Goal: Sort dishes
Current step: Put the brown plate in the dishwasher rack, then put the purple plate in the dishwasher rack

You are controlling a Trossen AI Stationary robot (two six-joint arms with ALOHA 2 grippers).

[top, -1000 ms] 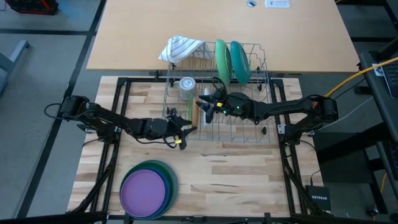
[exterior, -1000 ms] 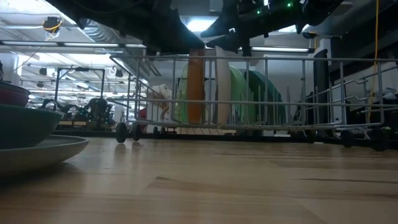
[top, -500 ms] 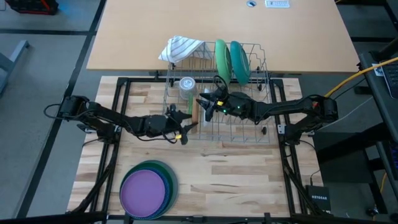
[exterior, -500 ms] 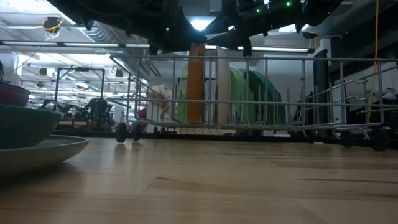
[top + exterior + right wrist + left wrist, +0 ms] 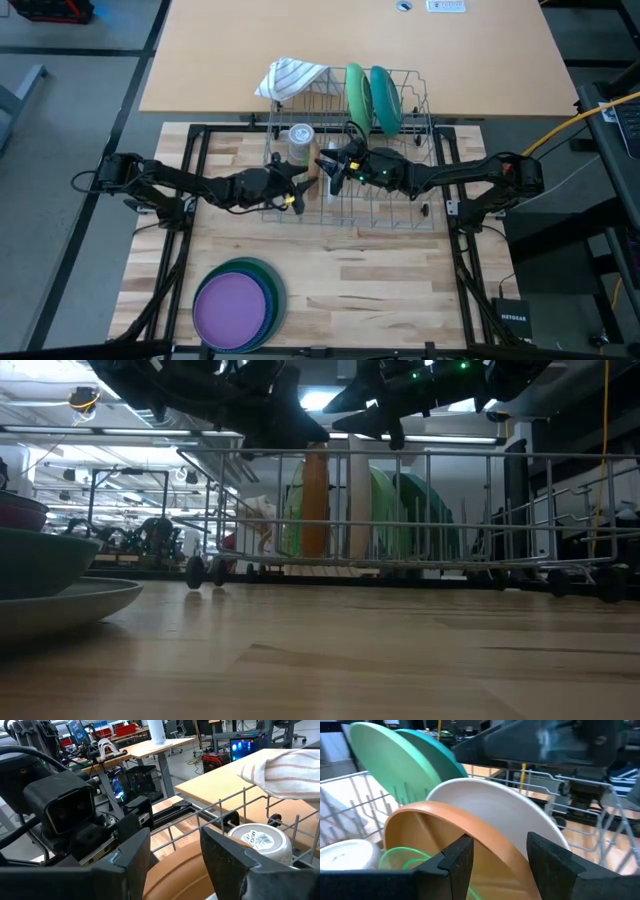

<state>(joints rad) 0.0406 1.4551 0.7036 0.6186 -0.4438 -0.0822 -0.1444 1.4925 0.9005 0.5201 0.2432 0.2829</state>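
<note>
Stack of plates (image 5: 238,305) sits at the front-left of the wooden table (image 5: 380,280), purple plate (image 5: 232,310) on top, a teal and a dark green rim showing under it. Left gripper (image 5: 296,190) is at the left edge of the wire dish rack (image 5: 415,215), fingers (image 5: 457,862) spread apart and holding nothing, straddling the rim of the tan plate (image 5: 450,832) without closing on it. Tan plate stands upright in the rack, just beside the white plate (image 5: 505,815) behind it. White mug stands upside down in the rack's left part, and the striped white cloth (image 5: 290,75) is draped over the rack's back-left corner. Right gripper (image 5: 330,172) hovers over the same plates from the other side, released, jaws part open, the tan plate's rim between them. Light green plate (image 5: 356,95) and teal plate (image 5: 384,98) stand on edge at the rack's rear, close together.
</note>
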